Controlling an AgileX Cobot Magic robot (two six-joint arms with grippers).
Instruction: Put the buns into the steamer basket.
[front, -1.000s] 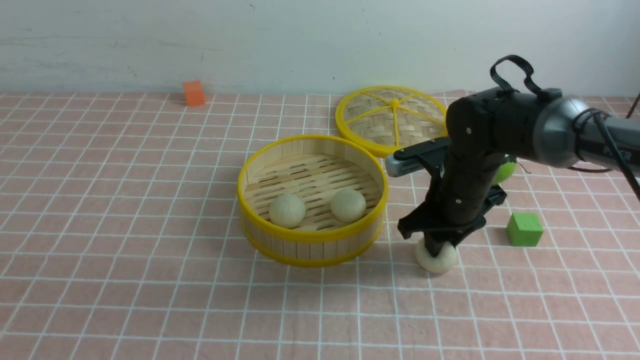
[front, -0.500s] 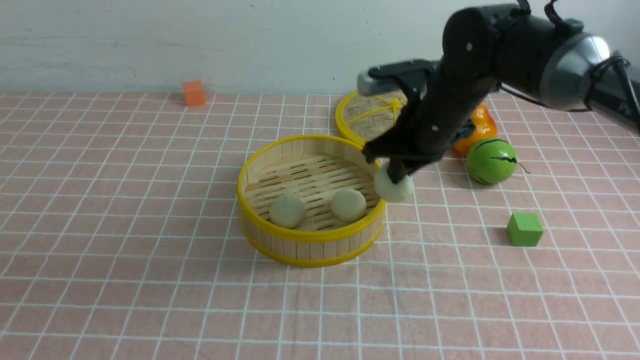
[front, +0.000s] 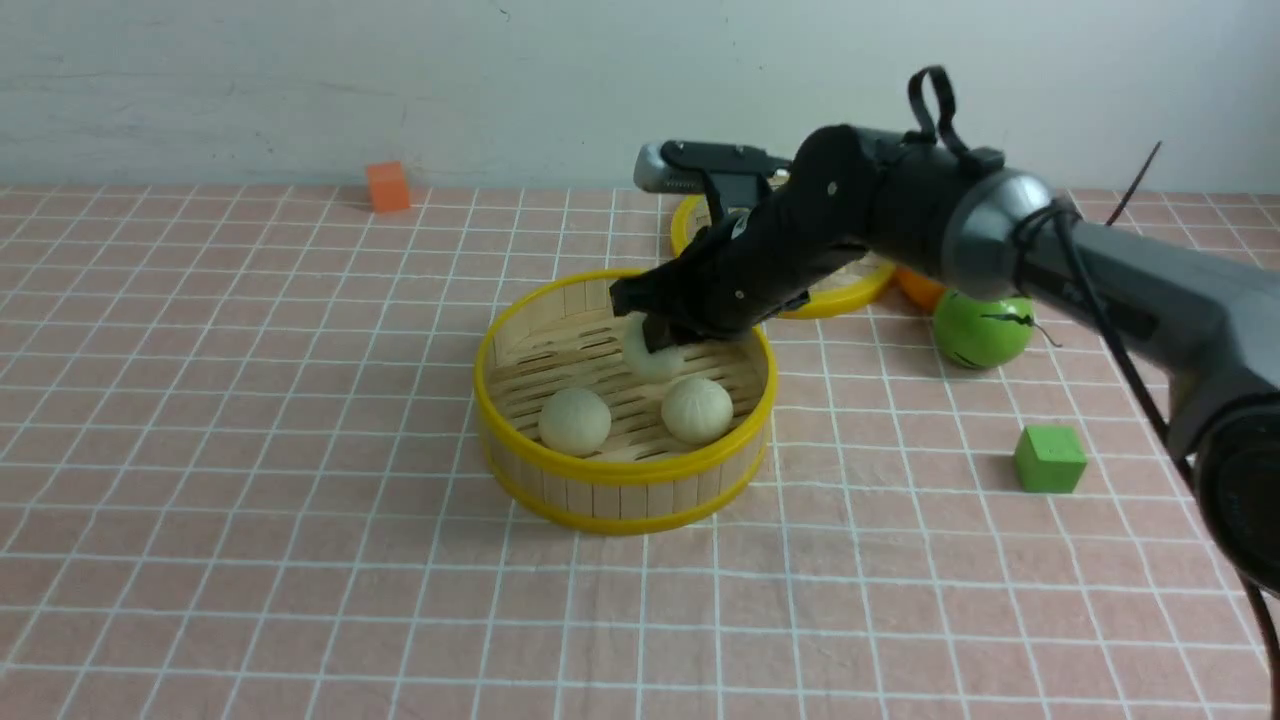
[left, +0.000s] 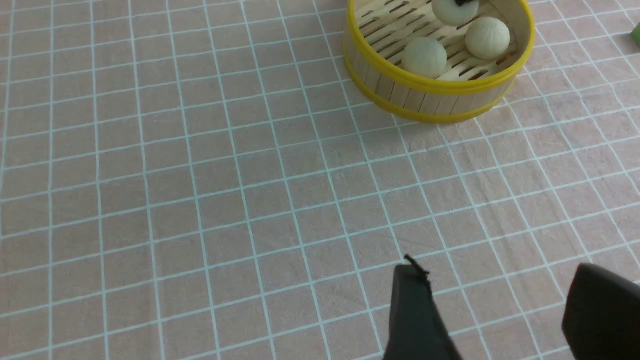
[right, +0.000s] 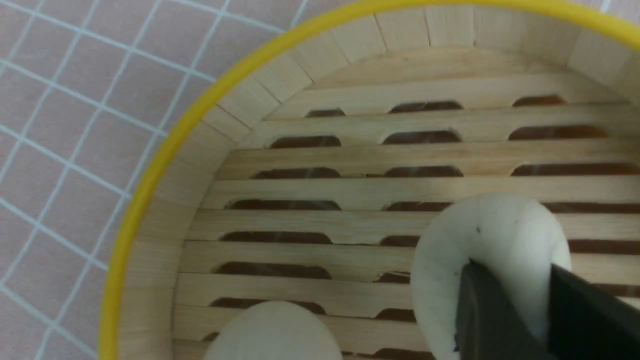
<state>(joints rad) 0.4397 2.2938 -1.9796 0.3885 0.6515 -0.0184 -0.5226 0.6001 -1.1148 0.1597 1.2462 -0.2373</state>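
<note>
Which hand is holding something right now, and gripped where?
The right hand holds a bun, pinched at its top, inside the steamer basket. The left hand is open and holds nothing.

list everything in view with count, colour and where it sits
buns: 3, cream-white, two resting in the basket, one gripped inside it
steamer basket: 1, bamboo, yellow rims, mid-table
lid: 1, woven, yellow-rimmed, behind the basket
striped fruit: 1, green, right of the lid
orange object: 1, mostly hidden beside the fruit
orange cube: 1, far left by the wall
green cube: 1, right side
tablecloth: 1, pink, white grid
right arm: 1, black-grey, over the lid
right fingers: black, shut on one bun
left fingers: black, open, empty
</note>
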